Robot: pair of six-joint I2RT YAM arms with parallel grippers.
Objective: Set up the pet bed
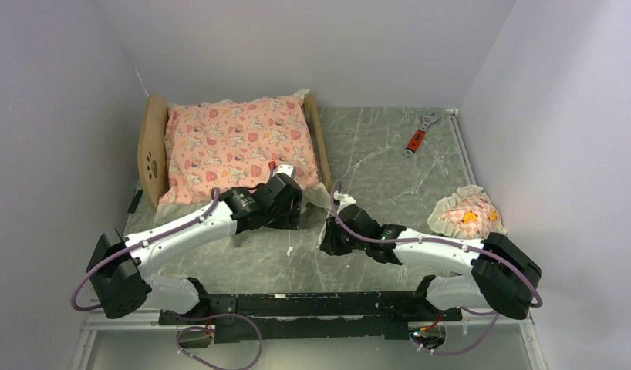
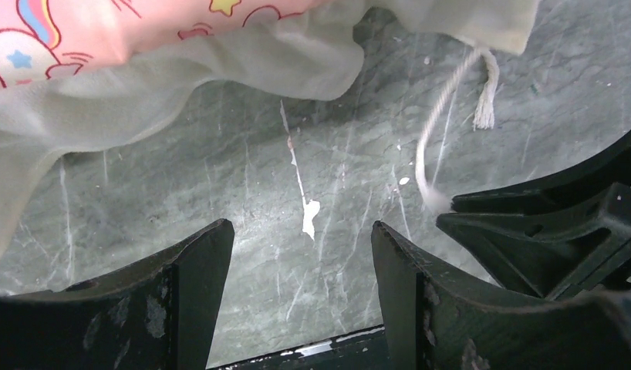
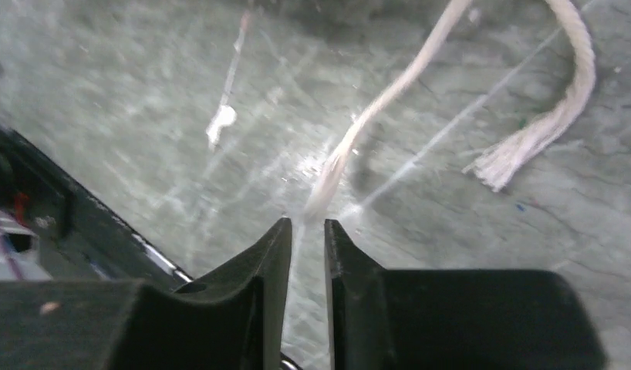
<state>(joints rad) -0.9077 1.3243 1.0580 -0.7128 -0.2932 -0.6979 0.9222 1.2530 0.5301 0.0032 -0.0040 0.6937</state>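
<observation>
Right claw (image 3: 307, 223) is nearly pressed together, with a thin slit between the tips and a white cord (image 3: 374, 104) running straight into that slit. It's blurred there, so I can't tell if the cord is actually bitten or just lying at the tips. Left claw (image 2: 301, 229) is spread wide and holds nothing, over bare worktop (image 1: 389, 162) just beside the pale ruffle (image 2: 220, 85).

Pet bed (image 1: 152, 146) sits upper left of the overhead frame, paw-cutout headboard on the left side. The pink mattress (image 1: 235, 142) lies on it, fabric spilling over the lower right corner onto the worktop. Pillow (image 1: 467, 214) is far right, well apart from the bed. Wrench (image 1: 419, 132) is upper right, not involved.

Risks, my read:
- The cord is thin and limp, so a loose pinch at the very tips likely lets it slide out on any pull.
- If it does hold, a hard tug could drag the mattress corner off the frame or shift the light bed.
- Both claws are close together mid-frame, and a sideways move by either could knock them together.
- The left claw dropping near the ruffle could snag and bunch it.
- The frayed cord end (image 3: 521, 150) lies near and could get caught too.
</observation>
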